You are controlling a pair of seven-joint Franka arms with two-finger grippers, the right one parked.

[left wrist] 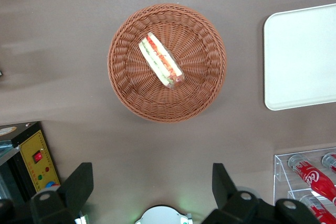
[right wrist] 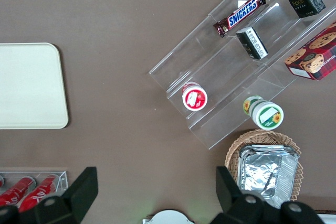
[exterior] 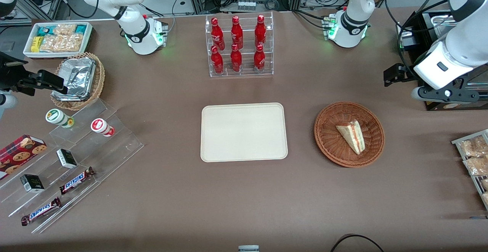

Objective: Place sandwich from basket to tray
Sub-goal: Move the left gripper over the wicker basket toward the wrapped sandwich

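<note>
The sandwich (exterior: 352, 135) (left wrist: 160, 60), a white bread wedge with red and green layers, lies in the middle of the round reddish-brown wicker basket (exterior: 324, 130) (left wrist: 126, 87). The cream tray (exterior: 244, 132) (left wrist: 302, 56) lies flat and bare beside the basket, toward the parked arm's end of the table. My gripper (exterior: 394, 76) (left wrist: 152, 184) hangs high over the table, farther from the front camera than the basket and apart from it. It is open, with its fingers (left wrist: 79, 182) spread wide and nothing between them.
A clear rack of red bottles (exterior: 239, 46) (left wrist: 310, 174) stands farther back than the tray. A black stand with a yellow switch box (left wrist: 37, 161) sits near my arm. Snack packets (exterior: 472, 156) lie at the working arm's table edge. A stepped acrylic shelf (exterior: 76, 149) stands toward the parked arm's end.
</note>
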